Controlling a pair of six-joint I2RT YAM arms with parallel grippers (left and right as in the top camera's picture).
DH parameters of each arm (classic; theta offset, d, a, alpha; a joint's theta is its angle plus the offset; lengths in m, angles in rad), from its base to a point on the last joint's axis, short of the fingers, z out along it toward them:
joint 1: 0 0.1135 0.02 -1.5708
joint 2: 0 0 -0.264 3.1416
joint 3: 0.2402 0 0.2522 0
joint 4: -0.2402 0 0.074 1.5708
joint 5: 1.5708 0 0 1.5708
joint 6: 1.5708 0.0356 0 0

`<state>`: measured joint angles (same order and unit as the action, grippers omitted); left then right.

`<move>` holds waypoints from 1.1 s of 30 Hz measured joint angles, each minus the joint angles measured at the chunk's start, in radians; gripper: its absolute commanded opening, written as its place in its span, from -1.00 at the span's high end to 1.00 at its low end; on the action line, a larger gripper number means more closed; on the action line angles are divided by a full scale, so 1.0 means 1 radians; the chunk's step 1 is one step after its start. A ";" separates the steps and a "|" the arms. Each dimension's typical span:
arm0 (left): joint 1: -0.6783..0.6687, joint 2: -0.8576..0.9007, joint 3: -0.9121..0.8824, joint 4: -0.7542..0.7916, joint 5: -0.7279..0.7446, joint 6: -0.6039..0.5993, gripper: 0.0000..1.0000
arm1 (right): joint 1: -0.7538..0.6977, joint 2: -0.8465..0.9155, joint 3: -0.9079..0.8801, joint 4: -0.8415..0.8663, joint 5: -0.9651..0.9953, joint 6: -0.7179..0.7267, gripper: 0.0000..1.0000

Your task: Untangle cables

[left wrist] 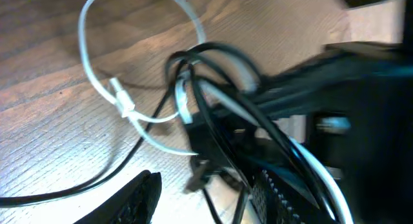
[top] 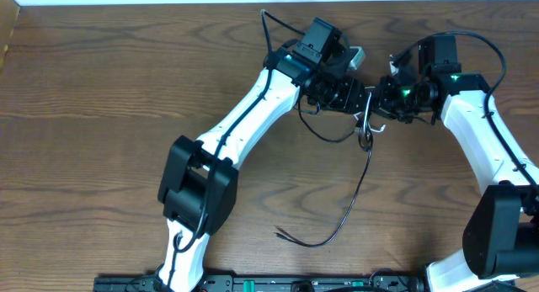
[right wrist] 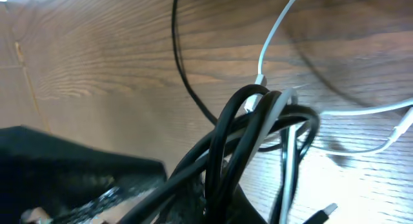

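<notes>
left arm: stretched from lower left of frame to upper centre
right arm: bent in from right edge, wrist at upper right
left gripper: jaws partly apart, facing the right one
right gripper: clamped tight on the cables

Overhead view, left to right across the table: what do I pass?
Left arm's black elbow → black cable's loose end → left gripper → right gripper → right arm's white link.

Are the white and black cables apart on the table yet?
No, the right wrist view shows the white cable running into a knot of loops together with the black cable.
</notes>
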<state>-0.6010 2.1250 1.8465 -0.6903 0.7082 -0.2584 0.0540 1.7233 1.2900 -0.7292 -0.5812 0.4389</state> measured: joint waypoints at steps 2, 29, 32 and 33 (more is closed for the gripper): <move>0.000 0.023 0.000 0.008 0.002 0.000 -0.01 | -0.003 0.000 -0.005 0.000 0.017 -0.001 0.98; -0.004 0.090 0.002 0.095 -0.060 -0.034 0.14 | -0.014 -0.147 -0.021 -0.032 -0.126 -0.003 0.98; -0.017 0.097 0.002 0.073 -0.060 -0.032 0.21 | -0.038 -0.194 -0.021 -0.029 -0.152 -0.003 0.98; -0.019 0.097 0.002 0.068 -0.060 -0.033 0.21 | -0.048 -0.202 -0.021 -0.030 -0.156 -0.003 0.98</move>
<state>-0.6201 2.2223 1.8481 -0.6220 0.6483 -0.2916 0.0059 1.5211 1.2694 -0.7589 -0.7376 0.4358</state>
